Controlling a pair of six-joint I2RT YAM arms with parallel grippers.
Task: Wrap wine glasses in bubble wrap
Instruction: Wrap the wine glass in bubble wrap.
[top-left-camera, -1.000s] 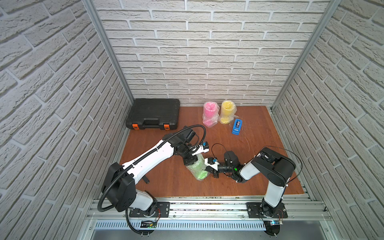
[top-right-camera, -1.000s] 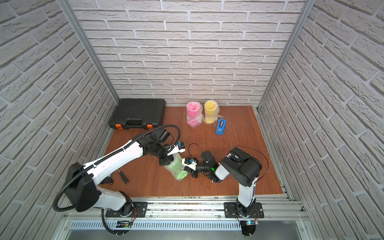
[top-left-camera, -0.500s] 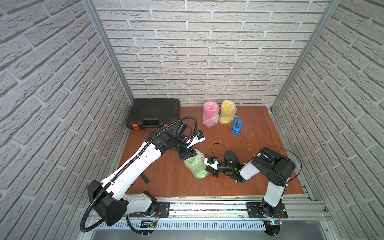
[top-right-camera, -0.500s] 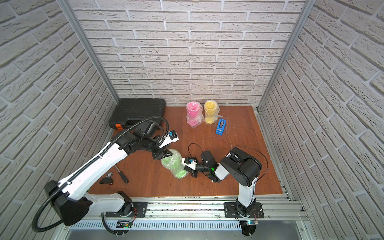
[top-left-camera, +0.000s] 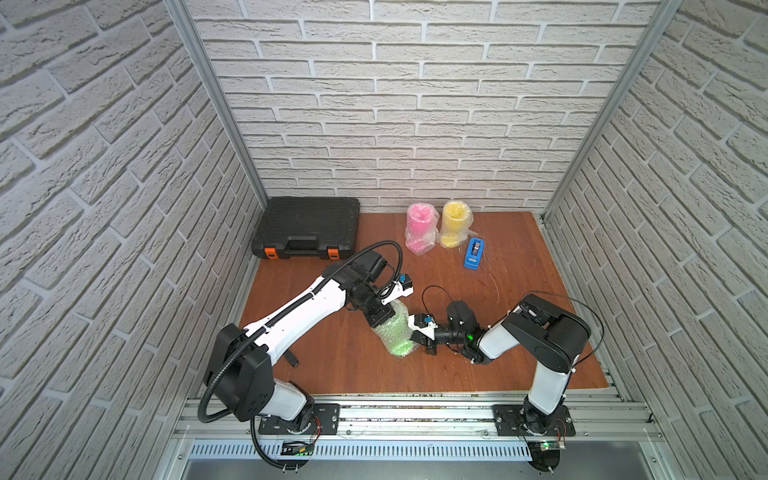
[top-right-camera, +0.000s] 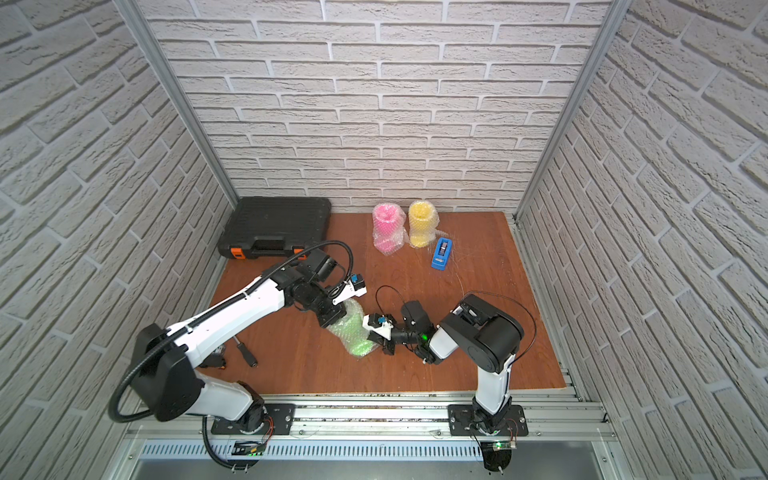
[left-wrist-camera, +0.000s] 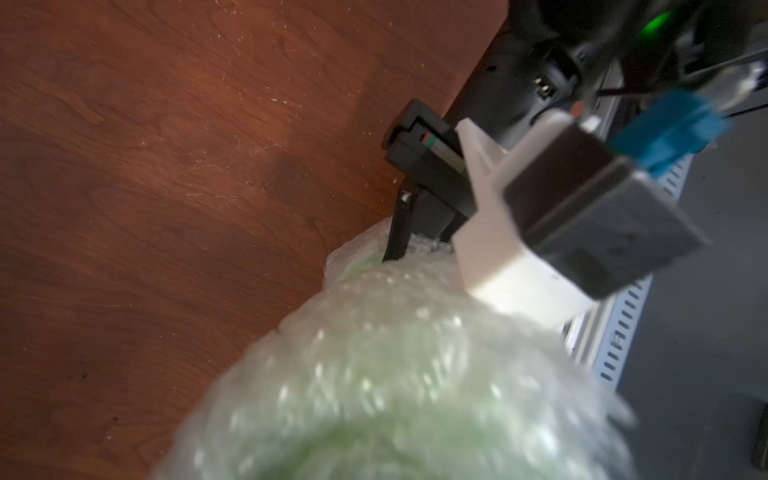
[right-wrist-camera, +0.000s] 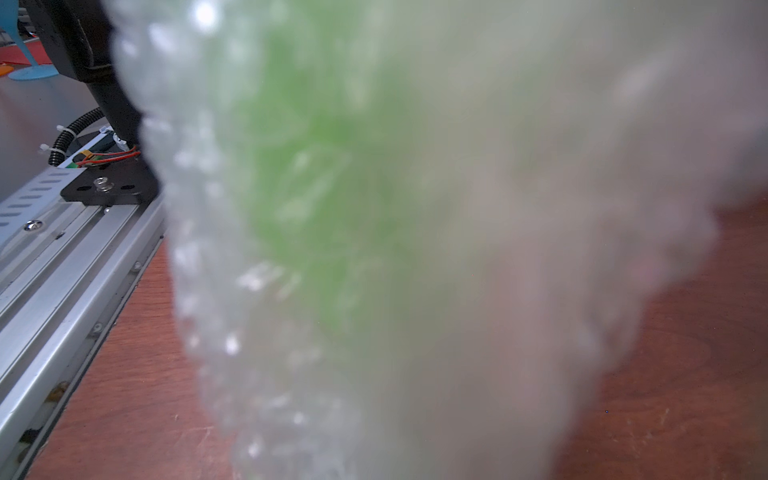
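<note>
Lime-green plastic goblet (top-left-camera: 399, 347) lies swaddled in clear bubble wrap (top-left-camera: 397, 311). Left gripper (top-left-camera: 382, 322) closed against its 11 o'clock end. Right gripper (top-left-camera: 415, 343) pinches the wrap at 4 o'clock.

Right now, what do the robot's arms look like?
Both are white tubes with black joints. The left arm carries a ribbed black hose; the right arm has black cables and a green light. The left end effector and right end effector are black, with white brackets and blue plugs.
</note>
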